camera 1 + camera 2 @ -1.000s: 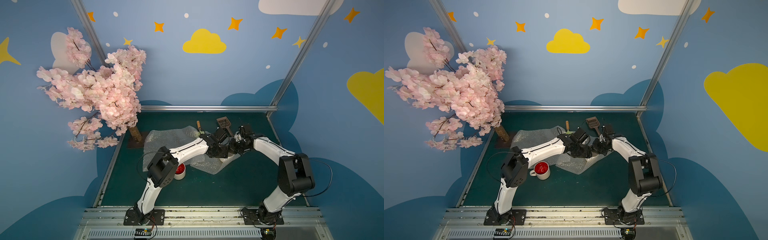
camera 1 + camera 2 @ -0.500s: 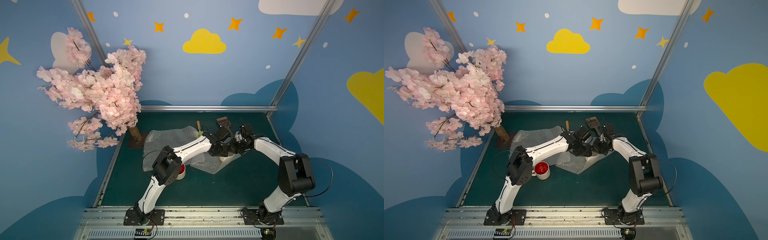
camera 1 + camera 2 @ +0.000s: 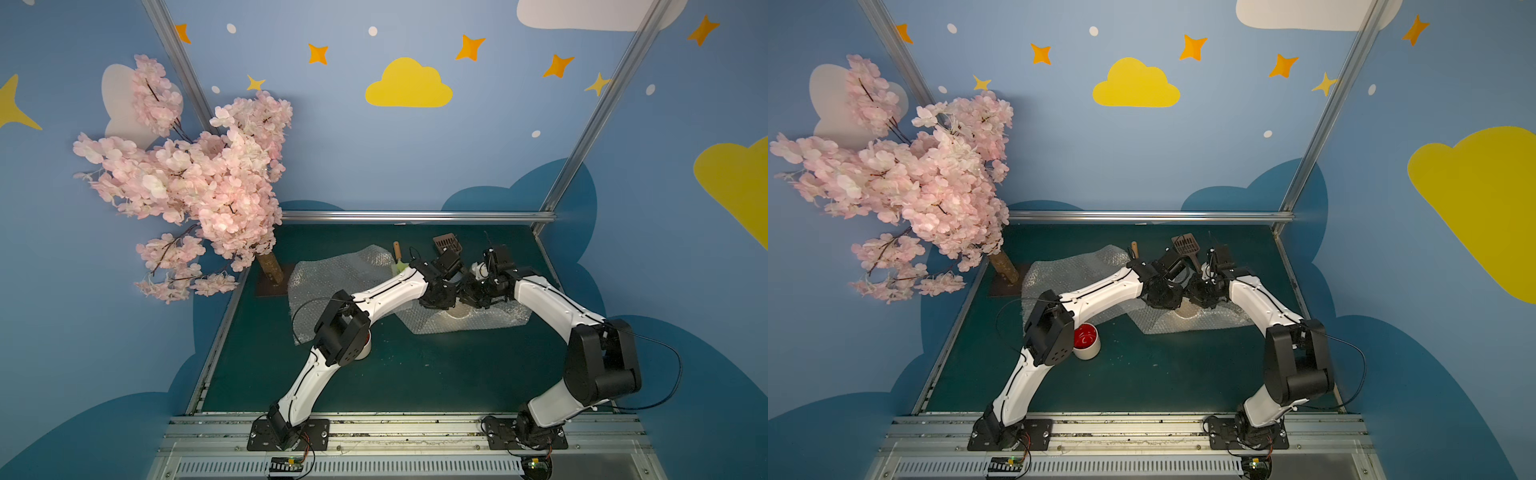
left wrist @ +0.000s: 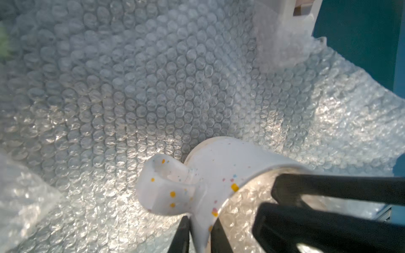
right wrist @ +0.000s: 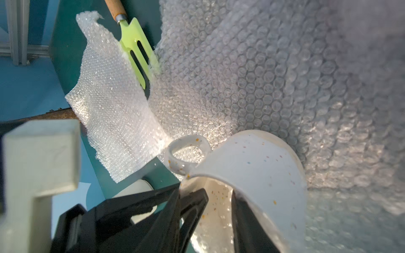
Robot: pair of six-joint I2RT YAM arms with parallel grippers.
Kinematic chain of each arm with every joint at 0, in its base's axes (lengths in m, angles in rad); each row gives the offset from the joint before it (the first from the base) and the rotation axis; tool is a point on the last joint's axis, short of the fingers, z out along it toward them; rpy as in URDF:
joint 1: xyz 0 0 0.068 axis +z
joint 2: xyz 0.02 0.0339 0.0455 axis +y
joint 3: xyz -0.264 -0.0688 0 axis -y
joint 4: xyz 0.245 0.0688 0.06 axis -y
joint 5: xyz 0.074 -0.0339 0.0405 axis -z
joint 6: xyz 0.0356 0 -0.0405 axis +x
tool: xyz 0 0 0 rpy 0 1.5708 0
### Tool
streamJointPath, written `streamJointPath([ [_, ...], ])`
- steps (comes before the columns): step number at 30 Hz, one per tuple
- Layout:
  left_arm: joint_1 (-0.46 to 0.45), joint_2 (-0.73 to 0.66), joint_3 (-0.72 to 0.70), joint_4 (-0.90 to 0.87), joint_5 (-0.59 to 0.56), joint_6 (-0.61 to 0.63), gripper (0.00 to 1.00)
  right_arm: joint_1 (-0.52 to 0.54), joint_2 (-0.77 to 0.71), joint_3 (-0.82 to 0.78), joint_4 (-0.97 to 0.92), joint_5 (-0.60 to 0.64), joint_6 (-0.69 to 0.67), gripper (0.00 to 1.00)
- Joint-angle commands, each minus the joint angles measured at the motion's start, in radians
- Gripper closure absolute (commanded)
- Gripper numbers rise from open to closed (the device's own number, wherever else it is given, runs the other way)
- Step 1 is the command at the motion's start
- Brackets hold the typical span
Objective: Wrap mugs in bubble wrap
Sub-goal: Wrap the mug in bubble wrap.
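Note:
A cream speckled mug [image 4: 219, 166] lies tilted on a sheet of bubble wrap [image 4: 131, 87]; both top views show it between the two grippers [image 3: 459, 311] [image 3: 1187, 311]. My left gripper [image 4: 200, 219] [image 3: 446, 300] is shut on the mug's wall beside the handle [image 4: 162, 186]. My right gripper [image 5: 219, 197] [image 3: 470, 300] is open, and its fingers [image 5: 245, 223] reach inside the mug [image 5: 252, 164]. A second sheet of bubble wrap [image 3: 332, 274] [image 5: 109, 109] lies to the left. The red-lined mug [image 3: 1087, 340] stands by my left elbow.
A green slotted spatula [image 5: 133, 43] [image 3: 398, 259] lies at the wrap's far edge. A brown slotted scoop [image 3: 446, 243] sits behind the grippers. The blossom tree [image 3: 199, 183] stands at the back left on its trunk [image 3: 270, 270]. A metal rail [image 3: 415, 216] borders the back.
My left gripper has closed on the mug's wall by the handle. My right gripper, shut a second ago, has opened. My left elbow has shifted over the red-lined mug.

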Motion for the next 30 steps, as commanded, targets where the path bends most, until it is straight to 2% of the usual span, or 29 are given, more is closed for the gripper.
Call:
streamJointPath([
  [1,-0.001,0.047,0.069,-0.092,-0.007,0.046,0.84,-0.010,-0.041,0.019,-0.036,-0.018,-0.034,0.52],
  [8,-0.006,0.137,0.241,-0.243,-0.016,0.125,0.96,-0.022,-0.145,-0.008,-0.119,-0.028,-0.088,0.32],
  [10,-0.007,0.138,0.254,-0.274,-0.032,0.145,0.98,-0.031,-0.189,-0.020,-0.159,-0.022,-0.104,0.28],
  [17,-0.009,0.125,0.268,-0.310,-0.062,0.178,0.98,-0.079,-0.320,-0.091,-0.210,-0.011,-0.116,0.27],
  [22,-0.017,0.160,0.342,-0.340,-0.058,0.177,0.97,-0.096,-0.335,-0.103,-0.265,0.050,-0.137,0.26],
  [27,-0.018,0.204,0.438,-0.404,-0.053,0.187,0.98,-0.089,-0.305,-0.116,-0.256,0.036,-0.168,0.27],
  [30,-0.019,0.205,0.449,-0.408,-0.053,0.193,0.98,-0.085,-0.262,-0.115,-0.233,0.051,-0.184,0.32],
])
